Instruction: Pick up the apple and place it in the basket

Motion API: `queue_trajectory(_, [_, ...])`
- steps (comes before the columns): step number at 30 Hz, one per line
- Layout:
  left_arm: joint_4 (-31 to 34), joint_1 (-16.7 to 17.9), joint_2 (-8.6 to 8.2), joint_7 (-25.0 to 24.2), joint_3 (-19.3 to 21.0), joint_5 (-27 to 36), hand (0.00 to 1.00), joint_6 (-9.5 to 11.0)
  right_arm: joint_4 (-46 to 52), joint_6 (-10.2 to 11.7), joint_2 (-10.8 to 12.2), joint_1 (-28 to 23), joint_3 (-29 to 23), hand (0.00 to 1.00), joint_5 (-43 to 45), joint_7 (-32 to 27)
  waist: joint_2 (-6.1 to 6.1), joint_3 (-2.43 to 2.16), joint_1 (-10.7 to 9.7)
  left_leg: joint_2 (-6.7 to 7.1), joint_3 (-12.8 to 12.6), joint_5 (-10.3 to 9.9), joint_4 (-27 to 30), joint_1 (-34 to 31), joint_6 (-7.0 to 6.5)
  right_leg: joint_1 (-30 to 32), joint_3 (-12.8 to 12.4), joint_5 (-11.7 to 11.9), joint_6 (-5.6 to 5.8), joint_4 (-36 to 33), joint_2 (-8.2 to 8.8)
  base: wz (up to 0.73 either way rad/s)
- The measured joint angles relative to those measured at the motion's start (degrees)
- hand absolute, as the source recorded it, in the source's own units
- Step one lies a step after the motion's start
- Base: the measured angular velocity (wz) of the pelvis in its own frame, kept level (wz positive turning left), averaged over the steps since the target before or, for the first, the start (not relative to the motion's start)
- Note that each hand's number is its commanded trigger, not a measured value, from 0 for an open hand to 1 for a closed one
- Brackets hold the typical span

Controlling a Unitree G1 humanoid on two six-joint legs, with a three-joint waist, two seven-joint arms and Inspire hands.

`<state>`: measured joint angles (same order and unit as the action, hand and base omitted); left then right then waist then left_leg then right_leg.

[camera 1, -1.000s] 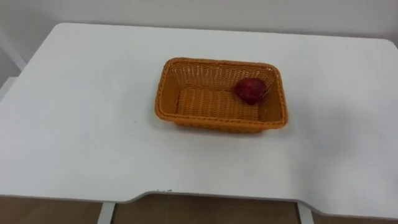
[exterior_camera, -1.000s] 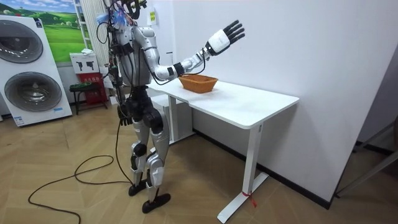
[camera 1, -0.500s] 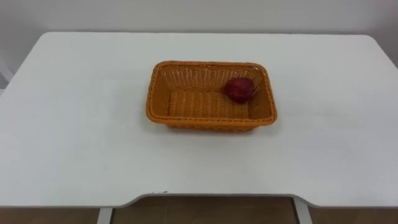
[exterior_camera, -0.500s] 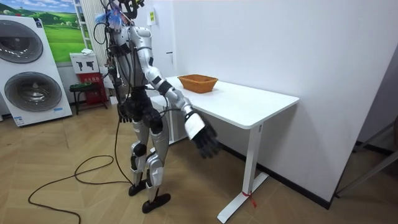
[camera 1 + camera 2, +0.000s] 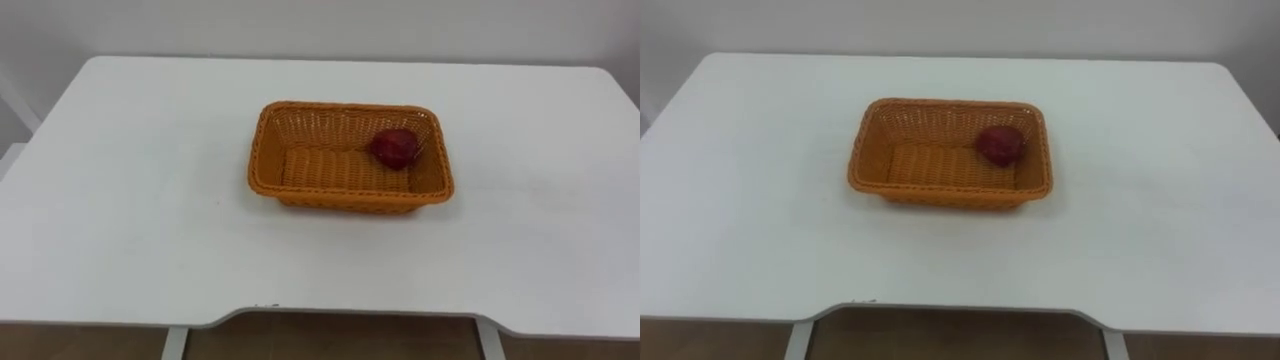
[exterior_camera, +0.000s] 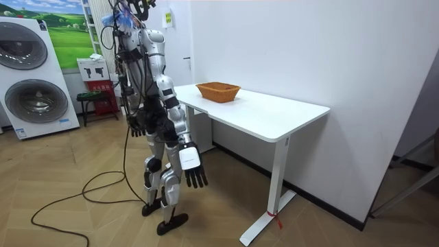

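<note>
While the apple [image 5: 396, 147] lies in the basket [image 5: 345, 200], the right hand [image 6: 195, 175] (relaxed, empty) hangs low; swinging it up carelessly could knock the table [image 5: 120, 200] edge or basket.

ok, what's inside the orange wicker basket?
One dark red apple, in the far right corner of the orange woven wicker basket, close to its wall. The rest of the basket floor shows as bare weave. The patch under the apple is covered.
</note>
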<state>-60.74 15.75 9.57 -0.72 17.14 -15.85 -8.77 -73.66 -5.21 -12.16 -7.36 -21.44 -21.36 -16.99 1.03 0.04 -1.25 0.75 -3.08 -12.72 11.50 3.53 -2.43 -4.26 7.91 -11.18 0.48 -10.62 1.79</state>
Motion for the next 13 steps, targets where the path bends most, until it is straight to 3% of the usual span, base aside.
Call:
queue_trajectory(6, [-1.2, -0.2, -1.69, 0.0, -0.4, 0.0, 0.00, -1.5, -0.8, -1.7, 1.5, 0.4, 3.2, 0.00, 2.1, 4.5, -0.89, 0.40, -0.1, 0.02, 0.1, 0.0, -0.6, 0.4, 0.03, -0.5, 0.1, 0.0, 0.00, 0.1, 0.05, 0.00])
queue_trajectory(13, [-1.3, -1.4, -2.15, 0.1, -0.6, 0.0, 0.00, -2.4, -1.4, -2.0, 2.4, 0.4, 4.9, 0.00, 9.4, 5.2, -0.65, 0.27, 0.0, 0.06, 0.2, 0.0, -0.6, 0.2, 0.03, -0.6, 0.1, 0.0, 0.00, 0.8, 0.00, 0.00])
